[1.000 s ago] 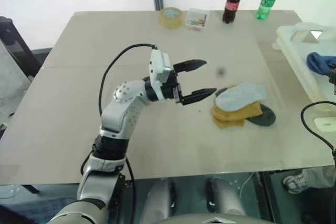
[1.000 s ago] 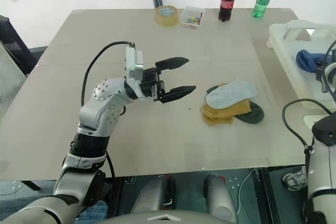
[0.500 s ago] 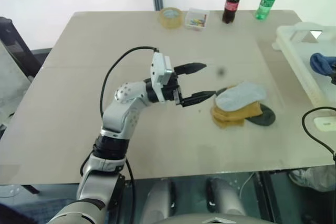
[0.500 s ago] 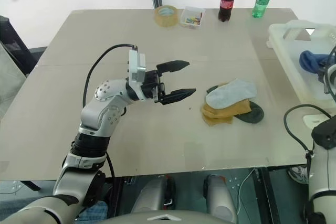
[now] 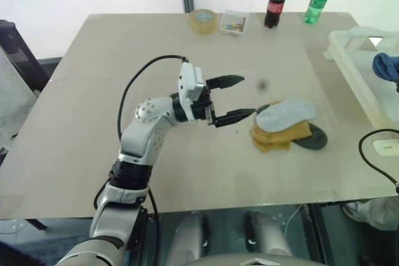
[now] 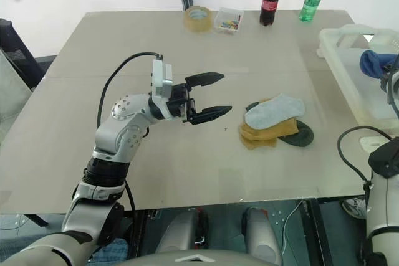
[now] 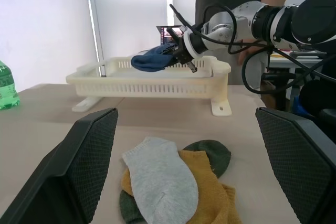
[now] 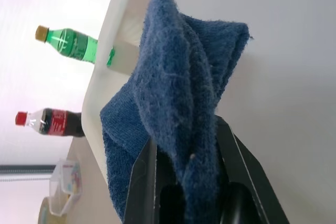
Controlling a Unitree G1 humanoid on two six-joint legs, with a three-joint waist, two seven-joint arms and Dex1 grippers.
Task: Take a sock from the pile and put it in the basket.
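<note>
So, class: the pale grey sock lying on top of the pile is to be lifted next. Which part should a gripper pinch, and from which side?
Probably from above, at the rounded end of the grey sock nearest the open left gripper. It lies flat on top of the pile, uncovered, so a pinch there should lift it alone.

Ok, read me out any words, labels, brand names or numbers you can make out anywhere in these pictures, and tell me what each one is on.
None can be read.
Cola bottle: red label, lettering too small to read.
Green bottle: label print too small to read.
Tape roll, small clear box, basket: no lettering visible.
</note>
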